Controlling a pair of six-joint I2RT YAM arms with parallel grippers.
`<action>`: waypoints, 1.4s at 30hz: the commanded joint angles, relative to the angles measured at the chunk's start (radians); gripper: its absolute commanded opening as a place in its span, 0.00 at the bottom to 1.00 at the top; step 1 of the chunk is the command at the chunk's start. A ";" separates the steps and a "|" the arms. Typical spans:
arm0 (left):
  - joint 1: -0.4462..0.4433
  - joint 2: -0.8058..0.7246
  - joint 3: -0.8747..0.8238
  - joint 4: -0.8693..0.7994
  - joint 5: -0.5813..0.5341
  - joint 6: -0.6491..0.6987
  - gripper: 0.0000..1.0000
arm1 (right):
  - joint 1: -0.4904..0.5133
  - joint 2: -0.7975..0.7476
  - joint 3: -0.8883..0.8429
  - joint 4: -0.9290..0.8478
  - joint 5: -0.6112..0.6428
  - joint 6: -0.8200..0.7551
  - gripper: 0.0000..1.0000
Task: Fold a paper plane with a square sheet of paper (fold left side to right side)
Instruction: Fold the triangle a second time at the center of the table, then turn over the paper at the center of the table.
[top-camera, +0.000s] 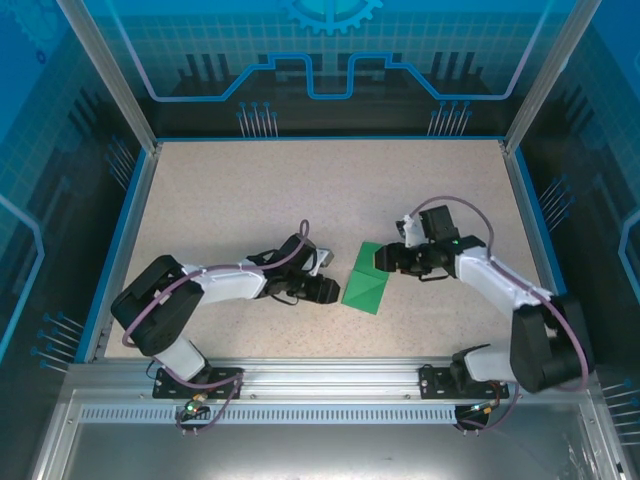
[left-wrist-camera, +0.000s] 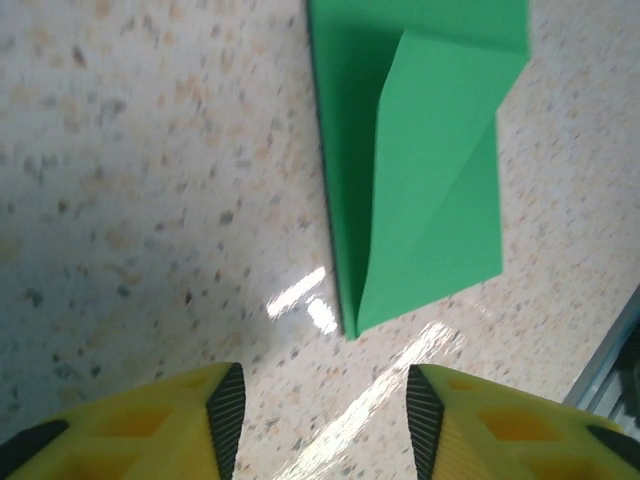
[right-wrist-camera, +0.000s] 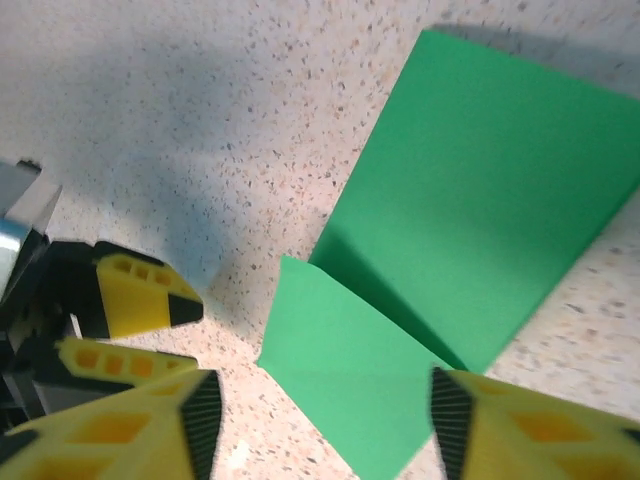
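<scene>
The square sheet of paper (top-camera: 363, 284) lies mid-table as a bright green folded shape with one flap lifted off it. In the left wrist view the paper (left-wrist-camera: 430, 170) sits ahead of my left gripper (left-wrist-camera: 325, 420), whose jaws stand open over bare table, just short of the paper's near corner. My left gripper (top-camera: 332, 291) is at the paper's left edge. My right gripper (top-camera: 381, 259) is at its upper right corner. In the right wrist view my right gripper (right-wrist-camera: 325, 425) is open, its jaws straddling the raised flap of the paper (right-wrist-camera: 480, 200). The left gripper's fingers (right-wrist-camera: 135, 300) show at the left.
The speckled tabletop (top-camera: 250, 200) is bounded by a blue rim and dark, blue-patterned walls. An aluminium rail (top-camera: 320, 375) runs along the near edge, and that rail (left-wrist-camera: 610, 370) shows at the right of the left wrist view.
</scene>
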 joint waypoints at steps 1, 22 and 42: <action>0.010 0.033 0.077 0.047 -0.001 0.019 0.52 | -0.041 -0.080 -0.075 -0.004 0.022 0.001 0.70; 0.011 0.269 0.297 0.039 0.029 0.073 0.22 | -0.067 -0.172 -0.198 0.009 -0.116 0.006 0.81; 0.012 0.178 0.221 0.055 -0.022 0.067 0.08 | -0.018 0.126 -0.164 0.300 -0.264 0.173 0.73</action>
